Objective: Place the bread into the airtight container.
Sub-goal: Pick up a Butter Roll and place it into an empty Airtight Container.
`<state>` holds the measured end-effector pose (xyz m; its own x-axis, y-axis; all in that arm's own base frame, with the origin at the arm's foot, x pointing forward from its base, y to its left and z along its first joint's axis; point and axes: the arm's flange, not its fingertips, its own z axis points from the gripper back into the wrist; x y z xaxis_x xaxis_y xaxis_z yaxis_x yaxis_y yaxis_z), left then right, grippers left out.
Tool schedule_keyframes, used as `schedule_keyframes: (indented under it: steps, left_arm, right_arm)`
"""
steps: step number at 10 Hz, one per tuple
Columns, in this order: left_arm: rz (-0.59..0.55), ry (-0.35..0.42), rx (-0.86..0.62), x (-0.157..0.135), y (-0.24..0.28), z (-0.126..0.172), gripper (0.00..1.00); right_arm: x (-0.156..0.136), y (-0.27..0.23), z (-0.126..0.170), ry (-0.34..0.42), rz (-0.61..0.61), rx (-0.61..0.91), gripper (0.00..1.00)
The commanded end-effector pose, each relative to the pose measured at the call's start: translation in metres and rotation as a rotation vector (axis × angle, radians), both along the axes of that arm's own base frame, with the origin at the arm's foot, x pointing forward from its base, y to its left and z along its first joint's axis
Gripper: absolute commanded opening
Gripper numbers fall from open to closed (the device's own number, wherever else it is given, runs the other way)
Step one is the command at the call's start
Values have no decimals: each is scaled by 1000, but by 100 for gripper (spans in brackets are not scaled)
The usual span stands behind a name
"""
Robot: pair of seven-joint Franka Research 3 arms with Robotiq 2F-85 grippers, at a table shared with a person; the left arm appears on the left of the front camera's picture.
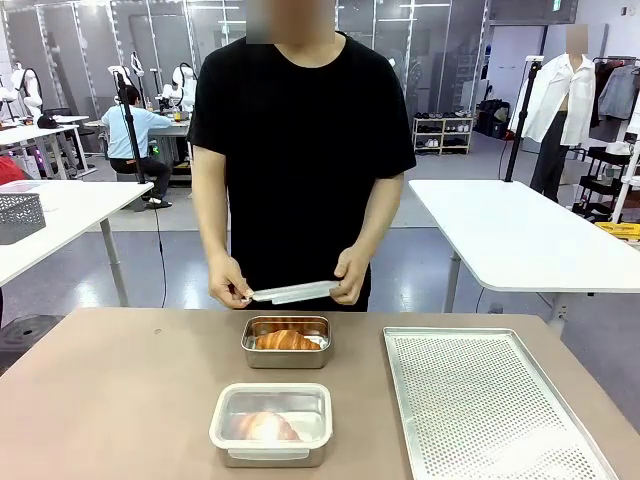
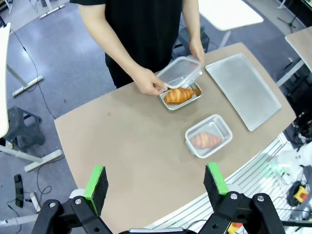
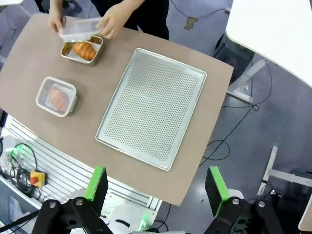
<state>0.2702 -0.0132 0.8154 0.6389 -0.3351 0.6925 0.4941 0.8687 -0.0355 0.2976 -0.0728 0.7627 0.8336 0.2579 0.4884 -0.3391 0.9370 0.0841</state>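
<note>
A croissant, the bread (image 1: 286,340) (image 2: 178,95) (image 3: 85,50), lies in an open metal airtight container (image 1: 249,350) (image 2: 194,98) (image 3: 68,53) at the table's far middle. The person holds its clear lid (image 1: 295,292) (image 2: 179,71) (image 3: 78,29) in both hands just above it. Nearer me, a second container (image 1: 271,424) (image 2: 208,135) (image 3: 56,96) has its lid on, with another croissant inside. My left gripper (image 2: 156,184) and right gripper (image 3: 157,186) hang high above the table, both open with nothing between the fingers.
A perforated metal baking tray (image 1: 490,405) (image 2: 243,88) (image 3: 151,107) lies on the table's right side. The brown tabletop (image 1: 120,400) is bare to the left. White tables stand beyond the person on both sides.
</note>
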Motion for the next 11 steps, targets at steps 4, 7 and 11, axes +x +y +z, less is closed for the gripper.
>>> schedule_keyframes:
  steps: [4, 7, 11]
  left_arm:
    - [-1, 0, -4, -1, -1, 1, 100]
    - [-1, 0, -4, -1, -1, 1, 100]
    - [-1, 0, -4, -1, -1, 1, 100]
  right_arm:
    - [0, 0, 0, 0, 0, 0, 100]
    - [0, 0, 0, 0, 0, 0, 100]
    - [0, 0, 0, 0, 0, 0, 100]
